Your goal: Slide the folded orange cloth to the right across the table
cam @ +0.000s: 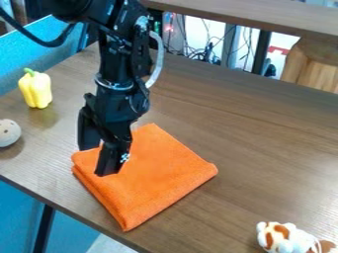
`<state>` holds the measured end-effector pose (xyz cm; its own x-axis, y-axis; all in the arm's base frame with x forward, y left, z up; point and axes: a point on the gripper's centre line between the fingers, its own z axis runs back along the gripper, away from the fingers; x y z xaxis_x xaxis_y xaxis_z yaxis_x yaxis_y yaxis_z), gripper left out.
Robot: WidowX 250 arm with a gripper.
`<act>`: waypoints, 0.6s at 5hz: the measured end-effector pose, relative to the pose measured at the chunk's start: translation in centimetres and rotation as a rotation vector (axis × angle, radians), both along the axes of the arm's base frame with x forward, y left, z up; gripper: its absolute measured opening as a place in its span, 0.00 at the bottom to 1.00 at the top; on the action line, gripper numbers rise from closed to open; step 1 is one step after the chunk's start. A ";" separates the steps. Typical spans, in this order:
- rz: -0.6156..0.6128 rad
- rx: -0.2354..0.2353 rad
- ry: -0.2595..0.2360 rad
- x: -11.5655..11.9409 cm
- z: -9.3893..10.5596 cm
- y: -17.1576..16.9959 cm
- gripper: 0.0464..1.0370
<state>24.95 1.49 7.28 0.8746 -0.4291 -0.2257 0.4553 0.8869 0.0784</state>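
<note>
Clock read on my camera view, 12 = top edge. Arm comes in from about 11, hangs near vertical, wrist over the table's left half. Gripper points down at the left part of the folded orange cloth. Fingers apart, one closer to me over the cloth, the other toward 10 from it; orange shows in the gap. Can't tell if the tips touch fabric.

Cloth lies flat, layers stacked at its left edge, one corner at 6, one at 3. Gripper blocks my sight of its upper-left side.

Around the cloth: yellow bell pepper upright between 10 and 11, speckled pale ball near 10, cut by the frame; white-and-orange spotted plush animal at 4. Black cable loops off the upper arm toward 10.
</note>
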 end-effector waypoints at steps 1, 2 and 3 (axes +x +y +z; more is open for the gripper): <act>0.000 -0.001 0.029 -0.3 -0.7 -0.1 0.96; -0.018 -0.019 0.051 0.2 -1.8 -0.4 0.96; -0.050 -0.052 0.029 1.0 -1.5 -0.9 0.96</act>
